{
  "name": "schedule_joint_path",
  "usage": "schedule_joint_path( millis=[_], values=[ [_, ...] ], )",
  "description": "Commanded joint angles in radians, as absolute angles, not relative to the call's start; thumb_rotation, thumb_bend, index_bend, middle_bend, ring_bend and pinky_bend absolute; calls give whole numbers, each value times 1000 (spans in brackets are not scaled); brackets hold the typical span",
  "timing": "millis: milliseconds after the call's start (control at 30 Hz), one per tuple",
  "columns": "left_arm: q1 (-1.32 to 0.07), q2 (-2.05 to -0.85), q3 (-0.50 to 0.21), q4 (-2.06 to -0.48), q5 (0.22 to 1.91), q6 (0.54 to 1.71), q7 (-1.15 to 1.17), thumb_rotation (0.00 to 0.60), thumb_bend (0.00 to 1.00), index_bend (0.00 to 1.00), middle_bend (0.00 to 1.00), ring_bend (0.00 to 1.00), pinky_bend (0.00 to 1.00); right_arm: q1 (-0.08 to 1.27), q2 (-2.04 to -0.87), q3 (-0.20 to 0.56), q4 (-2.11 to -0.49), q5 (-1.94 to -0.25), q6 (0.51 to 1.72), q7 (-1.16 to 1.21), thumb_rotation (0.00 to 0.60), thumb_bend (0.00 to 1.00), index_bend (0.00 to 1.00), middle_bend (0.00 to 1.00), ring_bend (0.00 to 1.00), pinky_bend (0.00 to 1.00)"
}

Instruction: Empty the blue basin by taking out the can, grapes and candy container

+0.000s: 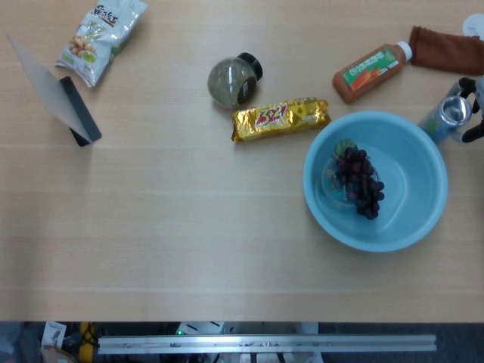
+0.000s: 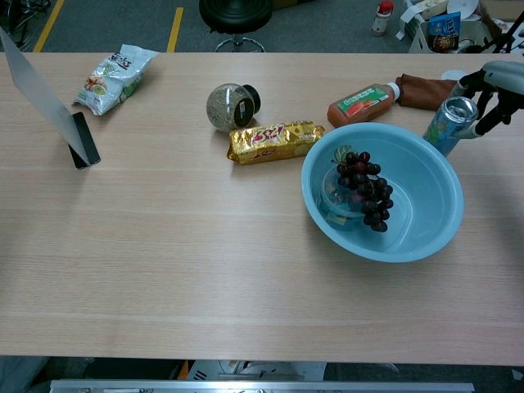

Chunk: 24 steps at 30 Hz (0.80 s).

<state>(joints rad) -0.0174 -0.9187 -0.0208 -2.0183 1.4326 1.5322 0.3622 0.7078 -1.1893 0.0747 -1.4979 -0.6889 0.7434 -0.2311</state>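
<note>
The blue basin [image 2: 426,225] is seen upright at the table's right side. Dark grapes [image 2: 365,190] are draped over a clear candy container [image 2: 334,205] inside it. The can [image 2: 449,125] is stood just outside the rim.

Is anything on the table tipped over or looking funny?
Yes. The orange juice bottle lies on its side behind the blue plastic basin, and the round glass jar is tipped over too. Nothing looks spilled.

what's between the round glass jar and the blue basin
The gold snack packet lies between the jar and basin; the head view shows it.
</note>
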Motion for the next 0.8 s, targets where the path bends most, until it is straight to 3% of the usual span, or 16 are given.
schedule_joint_path(
  millis=[33,267,500,800],
  values=[
    [-18,-919,-21,-2018,1434,1533,363,600,269,292,245,207,170,709,-1183,73,-1500,-691,739,-232,600,317,409,406,407,629],
    [-18,-922,-21,-2015,1434,1533,361,600,269,292,245,207,170,710,-1155,65,-1522,-699,724,-232,600,308,250,333,340,575],
    [-16,-919,-20,-2015,1441,1539,356,600,270,292,245,207,170,702,-1118,75,-1558,-724,737,-212,600,306,206,320,333,565],
    [-19,-912,-22,-2025,1444,1539,362,600,269,291,245,207,170,686,-940,117,-1777,-872,760,-164,600,304,205,319,324,564]
  ],
)
